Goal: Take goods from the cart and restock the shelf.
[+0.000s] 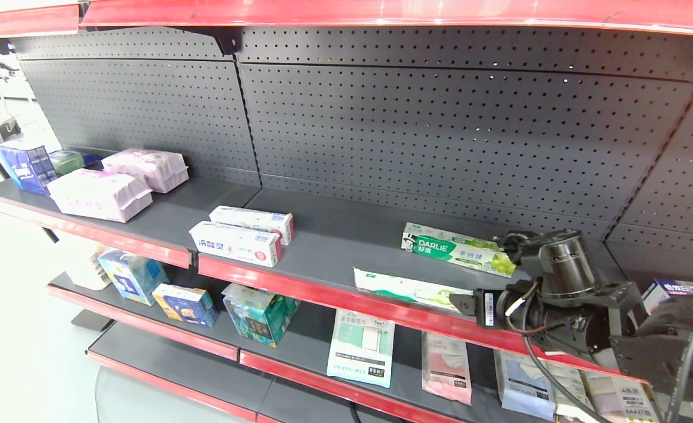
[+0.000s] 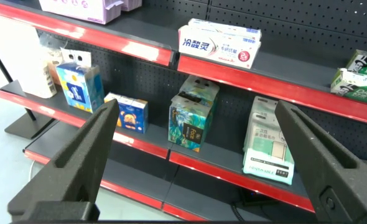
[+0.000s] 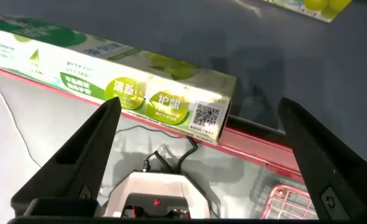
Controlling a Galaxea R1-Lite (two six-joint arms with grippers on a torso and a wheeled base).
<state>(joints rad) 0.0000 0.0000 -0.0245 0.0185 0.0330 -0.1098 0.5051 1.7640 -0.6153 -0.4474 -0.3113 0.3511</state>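
1. Right arm point(image 1: 558, 305): low at the right, its forearm roughly level along the red front lip of the middle shelf point(image 1: 335, 235), its wrist pointing toward the robot's left.
2. Right gripper point(image 3: 199, 106): fingers spread wide and holding nothing. It sits just off the end of the green box point(image 3: 109, 74); contact cannot be judged.
3. Green box: stands on its long narrow side along the shelf's front edge, its long side parallel to the lip.
4. Left gripper point(image 2: 197, 106): fingers spread and empty, facing the lower shelves, where small packs point(image 2: 193, 118) stand.
5. Second green box point(image 1: 458, 249): farther back on the same shelf, apart from the first.
6. Two white-and-red boxes point(image 1: 241, 241): side by side, well to the left.
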